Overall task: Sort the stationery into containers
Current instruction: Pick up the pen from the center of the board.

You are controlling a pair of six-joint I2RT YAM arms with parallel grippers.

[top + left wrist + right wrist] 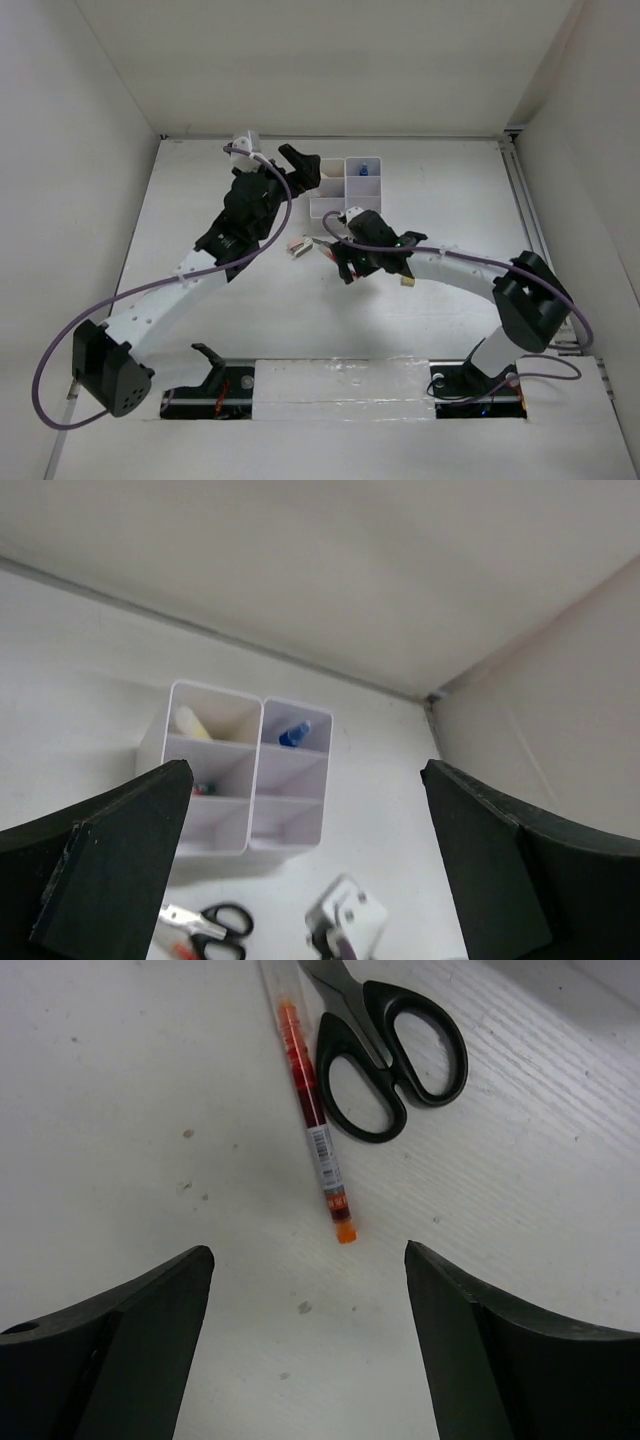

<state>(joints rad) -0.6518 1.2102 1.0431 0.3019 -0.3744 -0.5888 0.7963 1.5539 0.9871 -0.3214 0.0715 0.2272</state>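
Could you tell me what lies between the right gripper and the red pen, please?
Only bare table, seen in the right wrist view: the right gripper hangs open short of the red pen, with the black-handled scissors lying beside it.

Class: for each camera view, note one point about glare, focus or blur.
Top external: glare on the glossy strip at the near edge. Left wrist: containers fairly sharp, end effector fingers dark, soft-edged. Right wrist: pen and scissors crisp, foreground fingers blurred.

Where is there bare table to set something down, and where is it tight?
Bare: table right of the organizer; also between the right gripper and the near edge. Tight: in front of the organizer, around scissors and pen.
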